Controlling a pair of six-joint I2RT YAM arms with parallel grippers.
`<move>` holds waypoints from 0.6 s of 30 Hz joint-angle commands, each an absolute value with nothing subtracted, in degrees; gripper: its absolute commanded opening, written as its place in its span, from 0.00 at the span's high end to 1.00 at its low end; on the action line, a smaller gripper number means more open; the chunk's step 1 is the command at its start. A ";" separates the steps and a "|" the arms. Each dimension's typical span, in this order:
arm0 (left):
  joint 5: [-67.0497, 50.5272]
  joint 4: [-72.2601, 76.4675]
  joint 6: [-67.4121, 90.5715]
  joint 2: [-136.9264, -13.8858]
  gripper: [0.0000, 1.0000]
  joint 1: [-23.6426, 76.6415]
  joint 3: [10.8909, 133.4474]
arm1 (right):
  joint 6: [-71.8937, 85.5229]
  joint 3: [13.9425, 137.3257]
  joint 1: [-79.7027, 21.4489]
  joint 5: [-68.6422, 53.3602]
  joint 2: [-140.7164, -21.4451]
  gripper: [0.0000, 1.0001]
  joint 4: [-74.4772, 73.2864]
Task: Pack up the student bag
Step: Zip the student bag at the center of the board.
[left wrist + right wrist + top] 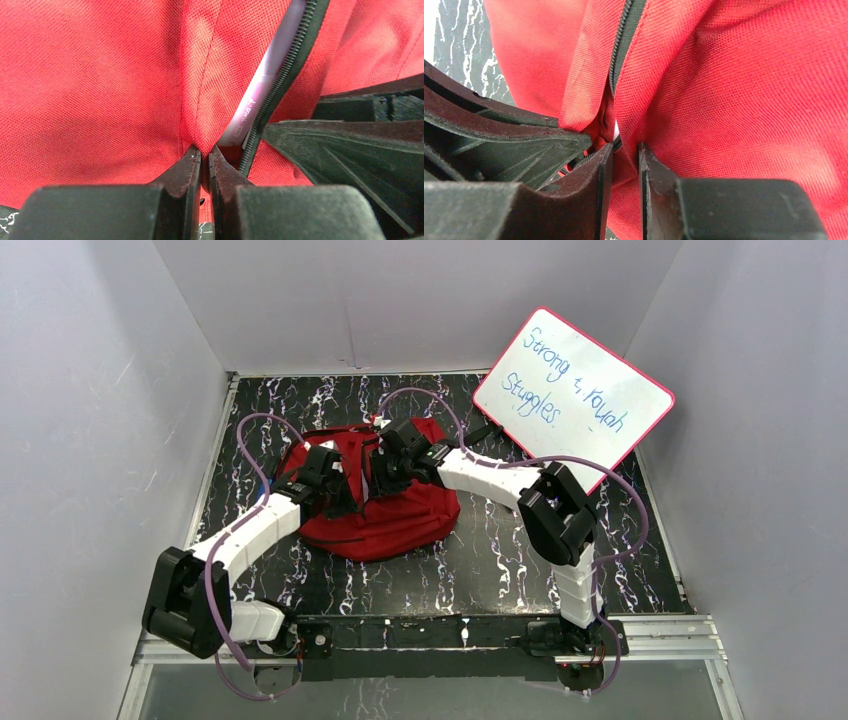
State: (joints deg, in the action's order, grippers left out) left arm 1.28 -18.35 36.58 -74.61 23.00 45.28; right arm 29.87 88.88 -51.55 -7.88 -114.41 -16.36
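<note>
Left gripper (205, 156) pinches and part-open right gripper (625, 152) straddles red fabric by the open zipper (285, 75) of the student bag (400, 525) on the bench (500, 560), pale item (260, 90) inside; zipping probably left.

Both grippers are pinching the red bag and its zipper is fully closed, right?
No, the zipper is open: the left wrist view shows a pale item in the gap. Only the left gripper pinches the student bag.
</note>
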 commanded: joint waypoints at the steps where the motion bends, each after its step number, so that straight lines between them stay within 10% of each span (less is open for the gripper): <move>1: 3.54 -19.17 35.75 -70.76 1.00 23.03 46.33 | 28.57 91.97 -51.61 -12.89 -115.83 0.67 -14.75; 18: -2.18 -17.40 38.82 -66.92 1.00 23.04 49.37 | 29.37 96.53 -52.03 -8.02 -118.15 0.67 -18.67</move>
State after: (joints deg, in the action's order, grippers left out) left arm -0.21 -19.11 38.15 -70.06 23.00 46.24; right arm 29.65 93.14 -51.27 -10.15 -117.30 -17.08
